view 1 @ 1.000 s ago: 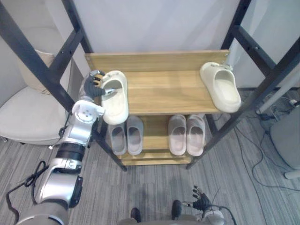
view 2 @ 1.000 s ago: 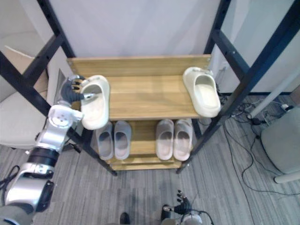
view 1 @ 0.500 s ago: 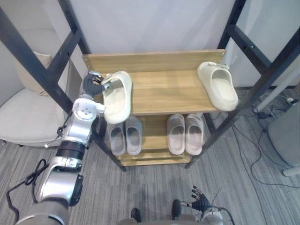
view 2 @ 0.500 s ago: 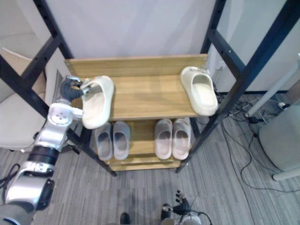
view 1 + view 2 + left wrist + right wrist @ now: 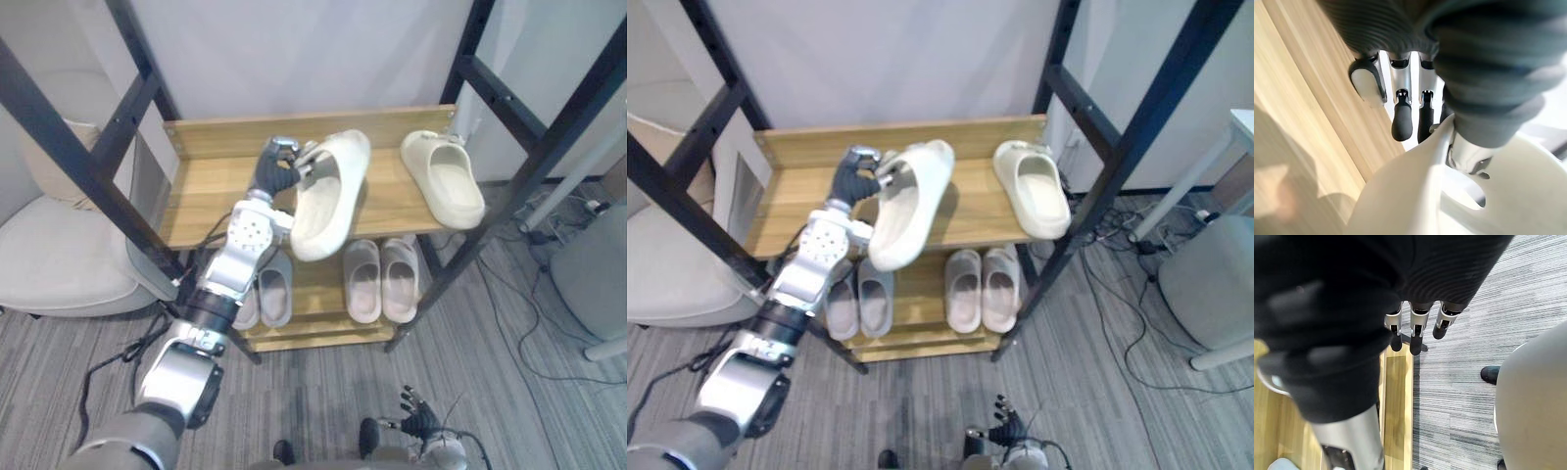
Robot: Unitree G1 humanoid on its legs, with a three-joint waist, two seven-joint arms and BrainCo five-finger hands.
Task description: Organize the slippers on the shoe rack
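My left hand (image 5: 277, 168) is shut on the edge of a cream slipper (image 5: 329, 194) and holds it tilted above the middle of the wooden top shelf (image 5: 206, 196). In the left wrist view the curled fingers (image 5: 1401, 120) clamp the slipper's rim (image 5: 1410, 196). The matching cream slipper (image 5: 443, 177) lies flat at the shelf's right end, a short gap from the held one. My right hand (image 5: 419, 425) hangs low over the floor, with relaxed fingers (image 5: 1415, 335) that hold nothing.
Two pairs of grey slippers (image 5: 380, 280) (image 5: 265, 292) sit on the lower shelf. Black slanted frame posts (image 5: 78, 147) (image 5: 534, 166) flank the rack. A beige chair (image 5: 59, 259) stands at the left, and a grey seat (image 5: 593, 294) and floor cables (image 5: 514, 304) lie at the right.
My left hand has carried the cream slipper from the shelf's left end to its middle, closer to the other slipper. The camera has also shifted.
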